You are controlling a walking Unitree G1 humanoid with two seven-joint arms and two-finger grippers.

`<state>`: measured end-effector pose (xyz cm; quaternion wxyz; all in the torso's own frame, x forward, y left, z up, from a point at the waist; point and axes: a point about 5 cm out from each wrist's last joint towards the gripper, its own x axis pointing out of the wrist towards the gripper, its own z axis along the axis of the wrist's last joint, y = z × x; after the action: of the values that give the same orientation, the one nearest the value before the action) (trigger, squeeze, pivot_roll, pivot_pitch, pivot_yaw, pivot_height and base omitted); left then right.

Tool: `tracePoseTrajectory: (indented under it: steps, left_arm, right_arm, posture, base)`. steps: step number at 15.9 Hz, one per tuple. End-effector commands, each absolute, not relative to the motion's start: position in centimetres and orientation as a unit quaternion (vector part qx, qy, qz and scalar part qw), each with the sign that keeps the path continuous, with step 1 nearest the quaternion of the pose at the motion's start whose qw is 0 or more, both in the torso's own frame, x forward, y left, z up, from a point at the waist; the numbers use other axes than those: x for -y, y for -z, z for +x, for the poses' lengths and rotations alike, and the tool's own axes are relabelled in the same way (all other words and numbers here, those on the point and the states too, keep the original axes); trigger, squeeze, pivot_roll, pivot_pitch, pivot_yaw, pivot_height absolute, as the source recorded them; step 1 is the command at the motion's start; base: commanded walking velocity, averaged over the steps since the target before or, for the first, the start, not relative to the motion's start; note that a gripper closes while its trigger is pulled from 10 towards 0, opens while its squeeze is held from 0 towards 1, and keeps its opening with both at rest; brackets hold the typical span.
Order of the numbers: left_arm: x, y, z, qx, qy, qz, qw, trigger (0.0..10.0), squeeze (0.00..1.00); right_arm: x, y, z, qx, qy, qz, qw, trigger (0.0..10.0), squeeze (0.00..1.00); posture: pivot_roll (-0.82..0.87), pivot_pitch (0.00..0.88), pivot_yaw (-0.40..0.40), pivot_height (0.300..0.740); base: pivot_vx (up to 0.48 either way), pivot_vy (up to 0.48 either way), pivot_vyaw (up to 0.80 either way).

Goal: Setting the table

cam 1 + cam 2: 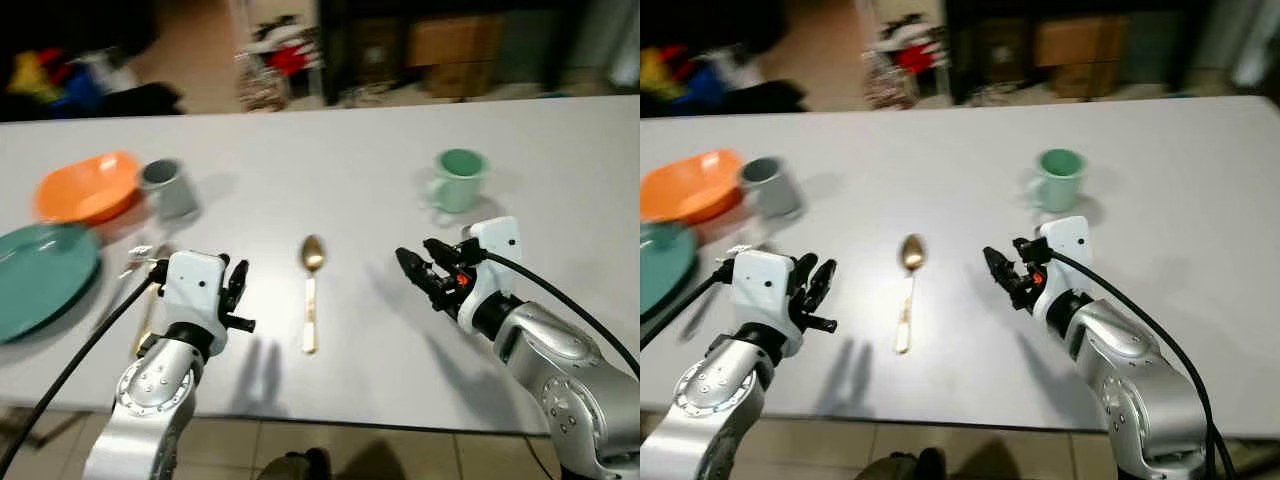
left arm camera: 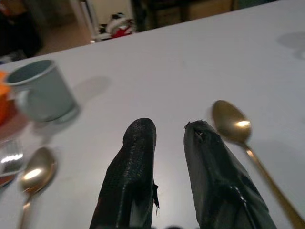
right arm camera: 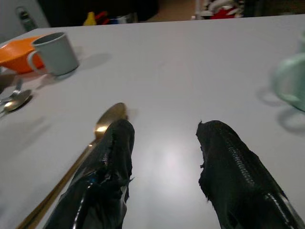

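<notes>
One spoon (image 1: 312, 282) between both grippers — untouched.

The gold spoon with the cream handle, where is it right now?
The gold spoon with the cream handle lies flat on the white table, near its front edge, between the left gripper and the right gripper, untouched by either.

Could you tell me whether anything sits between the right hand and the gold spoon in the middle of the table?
Nothing visible does. The right hand hovers open over bare table, with the spoon lying alone toward the robot's left. The green mug stands farther back, off that path.
</notes>
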<state>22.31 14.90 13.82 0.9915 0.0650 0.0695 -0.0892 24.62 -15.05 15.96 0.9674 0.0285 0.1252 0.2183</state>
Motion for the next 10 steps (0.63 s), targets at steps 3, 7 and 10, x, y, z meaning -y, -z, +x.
tracePoseTrajectory:
  steps: [3, 7, 10]
  left_arm:
    - [-15.5, -13.6, 22.1, -0.069, 0.06, 0.074, 0.993, 10.0, 0.0]
    - [-15.5, -13.3, 21.9, -0.077, 0.049, 0.063, 0.994, 10.0, 0.0]
    - [-15.5, -13.1, 21.8, -0.089, 0.044, 0.044, 0.994, 10.0, 0.0]
  right_arm:
    - [14.9, -16.2, 25.2, -0.101, -0.223, 0.019, 0.97, 10.0, 0.0]
    - [14.8, -15.6, 25.2, -0.098, -0.221, 0.022, 0.97, 10.0, 0.0]
    - [14.9, -14.9, 24.8, -0.102, -0.217, 0.025, 0.971, 10.0, 0.0]
  posture:
    - [-0.11, 0.0, 0.096, 0.74]
    - [-0.1, 0.0, 0.094, 0.74]
    - [-0.1, 0.0, 0.1, 0.74]
  base:
    - [0.0, 0.0, 0.8]
    - [0.0, 0.0, 0.8]
    - [0.0, 0.0, 0.8]
